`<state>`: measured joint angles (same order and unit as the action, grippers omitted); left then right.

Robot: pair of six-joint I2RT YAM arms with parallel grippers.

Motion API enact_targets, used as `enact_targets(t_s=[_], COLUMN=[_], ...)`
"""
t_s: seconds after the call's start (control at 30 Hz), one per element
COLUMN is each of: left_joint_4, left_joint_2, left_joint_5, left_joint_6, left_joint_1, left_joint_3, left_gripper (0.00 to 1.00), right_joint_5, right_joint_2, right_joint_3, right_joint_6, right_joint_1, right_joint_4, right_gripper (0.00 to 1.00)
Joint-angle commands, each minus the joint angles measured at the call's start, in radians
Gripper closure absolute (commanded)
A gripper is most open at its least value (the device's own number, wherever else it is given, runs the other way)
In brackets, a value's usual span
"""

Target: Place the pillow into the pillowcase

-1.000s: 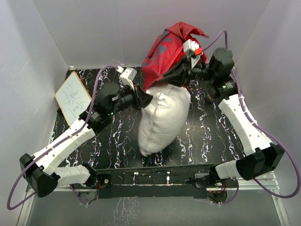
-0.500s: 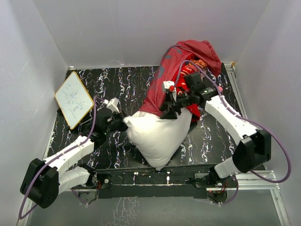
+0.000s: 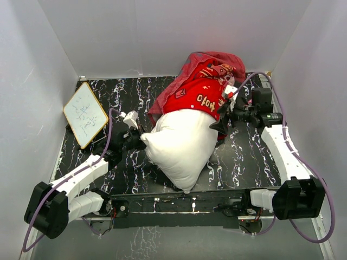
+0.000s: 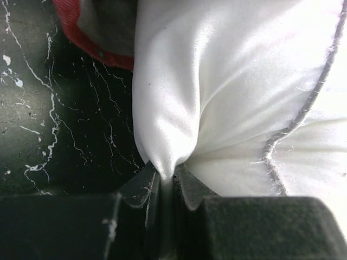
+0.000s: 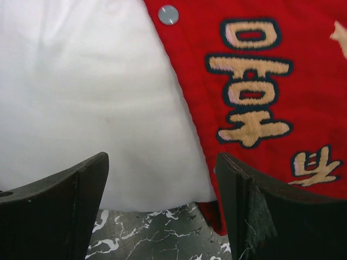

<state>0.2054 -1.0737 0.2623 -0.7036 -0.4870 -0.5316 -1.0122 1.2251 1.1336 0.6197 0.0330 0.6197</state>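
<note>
Left fingers (image 4: 153, 187) are together, clamped on a pinched fold at the pillow's (image 3: 181, 149) left corner. White fabric bulges out past the tips. Right fingers (image 5: 65, 195) are wide apart and hold nothing. They sit just off the pillow's right side, at the line where white meets red.

The pillow lies mid-counter (image 3: 246, 157), near corner pointing at the arm bases, most of it bare. The pillowcase (image 3: 196, 96) covers its far end, printed side up, yellow characters (image 5: 250, 81) showing. The rest of the cloth is heaped toward the back wall. Can't tell if the far end is inside the mouth or just under the cloth.

In the way: the red hem with a metal snap (image 5: 168, 14) lies diagonally across the pillow top on the right side. Left wrist view shows another red hem edge (image 4: 92, 46) on the counter just beside the pinched corner.

Wood-framed whiteboard (image 3: 84, 114) leans at the far left edge of the counter, well apart from the pillow.
</note>
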Motion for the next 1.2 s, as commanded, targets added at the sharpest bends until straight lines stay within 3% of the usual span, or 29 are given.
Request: enact_targets(t_s=[0.0, 0.13, 0.3, 0.37, 0.43, 0.53, 0.8, 0.9, 0.97, 1.07, 1.1, 1.17], left_joint_4=[0.015, 0.026, 0.017, 0.012, 0.005, -0.008, -0.024, -0.038, -0.032, -0.024, -0.030, -0.069], left_joint_2=[-0.007, -0.018, -0.017, -0.017, -0.019, -0.031, -0.131, -0.179, -0.215, -0.246, -0.247, -0.231], left_joint_5=[0.042, 0.066, 0.066, 0.060, 0.052, 0.042, 0.036, 0.012, -0.011, -0.038, -0.045, -0.071], left_joint_6=[0.052, 0.053, 0.062, 0.069, 0.079, 0.095, 0.133, 0.144, 0.138, 0.115, 0.109, 0.110], left_joint_1=[0.004, 0.005, 0.004, 0.004, 0.004, 0.004, 0.007, 0.015, 0.025, 0.048, 0.058, 0.079], left_joint_3=[-0.055, -0.058, -0.060, -0.063, -0.070, -0.089, -0.218, -0.270, -0.279, -0.264, -0.257, -0.246], left_gripper=[1.00, 1.00, 1.00, 1.00, 1.00, 1.00, 1.00, 1.00, 1.00, 0.99, 0.94, 0.73], right_joint_5=[0.167, 0.316, 0.433, 0.436, 0.418, 0.258, -0.218, -0.274, -0.196, 0.115, 0.188, 0.223], right_joint_2=[-0.003, 0.050, 0.096, 0.106, 0.112, 0.110, 0.213, 0.280, 0.283, 0.269, 0.277, 0.310], right_joint_3=[-0.089, -0.088, -0.056, -0.041, -0.012, 0.077, 0.473, 0.568, 0.506, 0.307, 0.253, 0.207], right_joint_6=[-0.123, -0.159, -0.170, -0.161, -0.141, -0.059, 0.133, 0.109, 0.002, -0.209, -0.254, -0.270], right_joint_1=[0.014, 0.068, 0.108, 0.125, 0.149, 0.193, 0.515, 0.557, 0.558, 0.529, 0.503, 0.442], right_joint_4=[-0.301, -0.395, -0.449, -0.441, -0.401, -0.239, 0.234, 0.286, 0.170, -0.088, -0.140, -0.143], right_gripper=[0.19, 0.20, 0.34, 0.47, 0.68, 0.90, 0.92, 0.92, 0.92, 0.92, 0.92, 0.85])
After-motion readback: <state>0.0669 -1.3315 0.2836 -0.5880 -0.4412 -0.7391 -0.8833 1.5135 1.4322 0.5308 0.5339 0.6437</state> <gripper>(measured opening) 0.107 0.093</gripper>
